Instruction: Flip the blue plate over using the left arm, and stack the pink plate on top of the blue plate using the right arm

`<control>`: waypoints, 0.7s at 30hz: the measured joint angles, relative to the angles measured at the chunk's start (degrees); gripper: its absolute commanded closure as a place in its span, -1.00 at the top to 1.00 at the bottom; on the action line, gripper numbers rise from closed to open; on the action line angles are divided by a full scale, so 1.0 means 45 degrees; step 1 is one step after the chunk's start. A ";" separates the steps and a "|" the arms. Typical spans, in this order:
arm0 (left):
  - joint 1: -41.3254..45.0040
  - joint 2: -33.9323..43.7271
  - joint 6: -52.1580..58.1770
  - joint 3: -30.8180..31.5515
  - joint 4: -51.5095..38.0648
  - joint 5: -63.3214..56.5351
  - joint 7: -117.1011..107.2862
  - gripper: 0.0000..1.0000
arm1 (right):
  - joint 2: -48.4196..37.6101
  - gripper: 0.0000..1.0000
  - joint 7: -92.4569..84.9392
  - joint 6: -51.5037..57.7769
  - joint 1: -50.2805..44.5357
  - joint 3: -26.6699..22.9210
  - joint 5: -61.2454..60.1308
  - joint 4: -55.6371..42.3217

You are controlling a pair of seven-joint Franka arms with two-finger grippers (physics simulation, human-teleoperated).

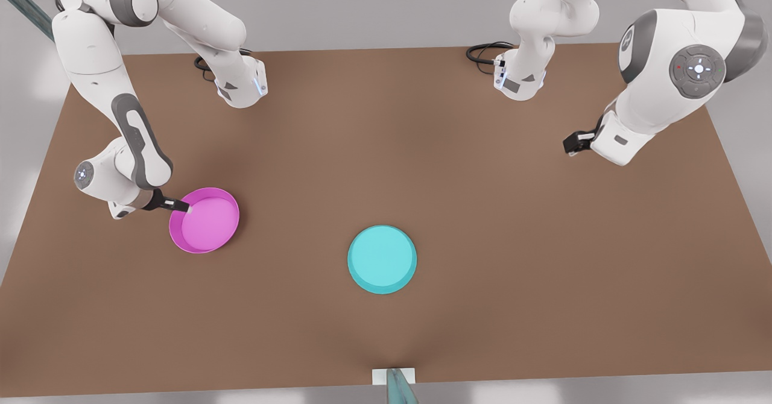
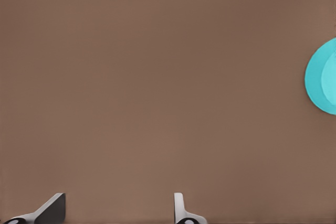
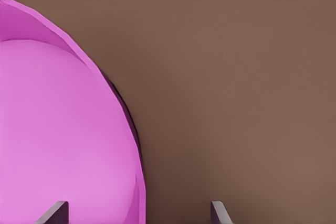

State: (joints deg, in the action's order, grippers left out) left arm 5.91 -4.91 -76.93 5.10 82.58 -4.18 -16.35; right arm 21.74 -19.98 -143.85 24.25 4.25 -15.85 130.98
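The pink plate (image 1: pixel 208 223) lies open side up at the front view's left. My right gripper (image 1: pixel 183 207) is at its rim; in the right wrist view the gripper (image 3: pixel 137 206) is open and straddles the pink plate's rim (image 3: pixel 94 72), one finger over the inside and one outside. The blue plate (image 1: pixel 382 258) rests flat near the table's middle front, its pale flat face upward and a darker side wall showing. My left gripper (image 1: pixel 570 144) hangs above the table at the front view's right, far from both plates, open and empty (image 2: pixel 118 205), with the blue plate (image 2: pixel 323 77) at the left wrist view's edge.
The brown table (image 1: pixel 482 211) stretches between the two plates and around them. Both arm bases (image 1: pixel 241 84) (image 1: pixel 518 78) and black cables (image 1: pixel 482 51) sit along the back edge. A small post bracket (image 1: pixel 395 380) stands at the front edge.
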 measured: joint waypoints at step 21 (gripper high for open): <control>0.0134 -0.0083 -0.0063 0.0012 0.0008 -0.0136 0.1596 1.00 | -0.0128 -0.57 -0.1058 0.1320 0.0009 0.0892 -0.0230 -0.1639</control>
State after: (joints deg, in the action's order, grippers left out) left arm 6.51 -5.28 -77.22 5.16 82.62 -4.80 -9.17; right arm 21.16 -24.74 -137.91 24.29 8.27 -16.88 123.61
